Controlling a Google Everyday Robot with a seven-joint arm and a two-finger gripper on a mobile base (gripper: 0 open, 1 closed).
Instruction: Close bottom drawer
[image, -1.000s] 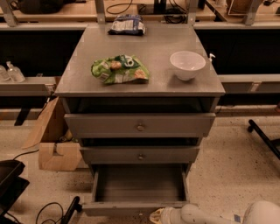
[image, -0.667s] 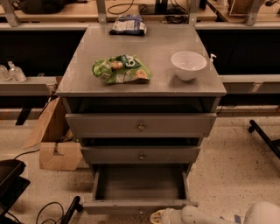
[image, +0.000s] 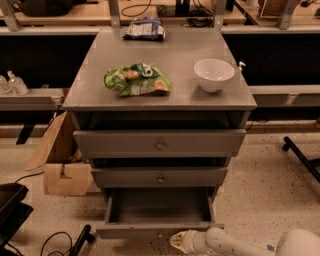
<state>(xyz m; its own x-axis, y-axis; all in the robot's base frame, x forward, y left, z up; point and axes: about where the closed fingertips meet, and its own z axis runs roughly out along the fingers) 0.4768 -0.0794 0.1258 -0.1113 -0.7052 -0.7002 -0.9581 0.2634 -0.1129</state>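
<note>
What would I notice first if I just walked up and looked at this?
Probably the long grey metal bottom drawer, standing wide open at the foot of the grey metal cabinet. The robot's pale gripper is low down just in front of it, a little right of its small knob. Next you would spot the crinkly green snack bag and the round white bowl on the cabinet's top, bag on the left, bowl on the right.
</note>
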